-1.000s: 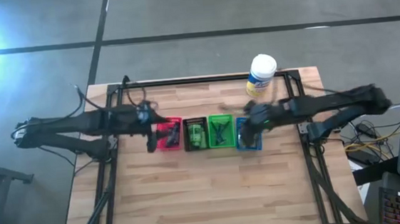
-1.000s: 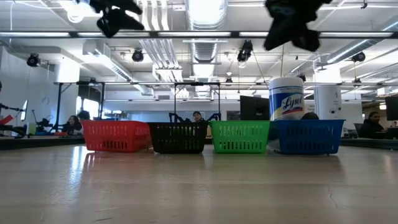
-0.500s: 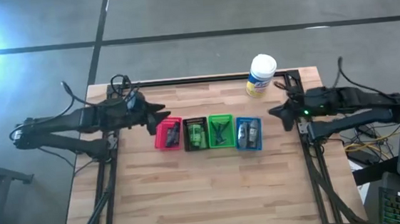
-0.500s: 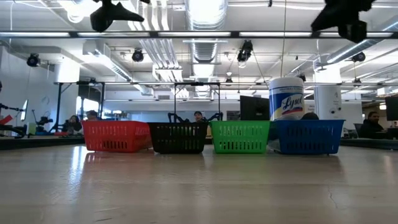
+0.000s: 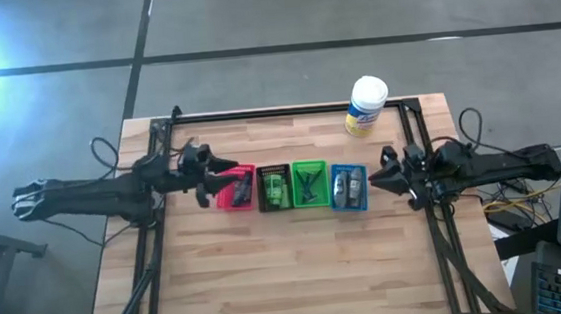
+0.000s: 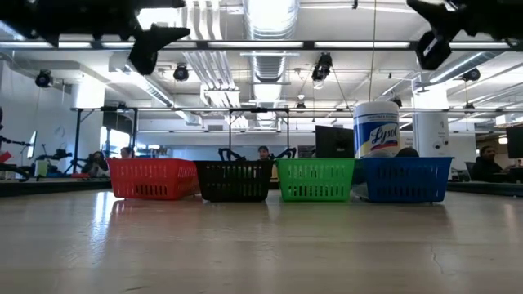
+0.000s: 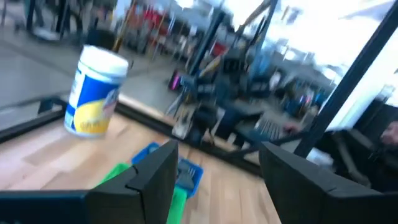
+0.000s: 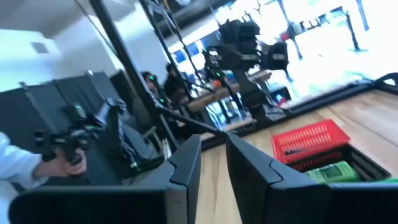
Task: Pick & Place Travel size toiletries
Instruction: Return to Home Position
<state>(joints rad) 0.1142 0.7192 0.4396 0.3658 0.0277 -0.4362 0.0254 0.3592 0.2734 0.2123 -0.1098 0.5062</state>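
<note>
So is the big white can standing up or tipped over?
Standing up: the white plastic canister rises straight behind the blue plastic tray.

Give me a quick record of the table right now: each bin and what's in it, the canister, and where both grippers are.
red bin: dark tubes
black bin: green packets
green bin: dark sticks
blue bin: grey bottles
canister: upright, behind the blue bin near the table's back edge
left gripper: open, empty, raised at the red bin's outer side
right gripper: raised, just outside the blue bin
</note>
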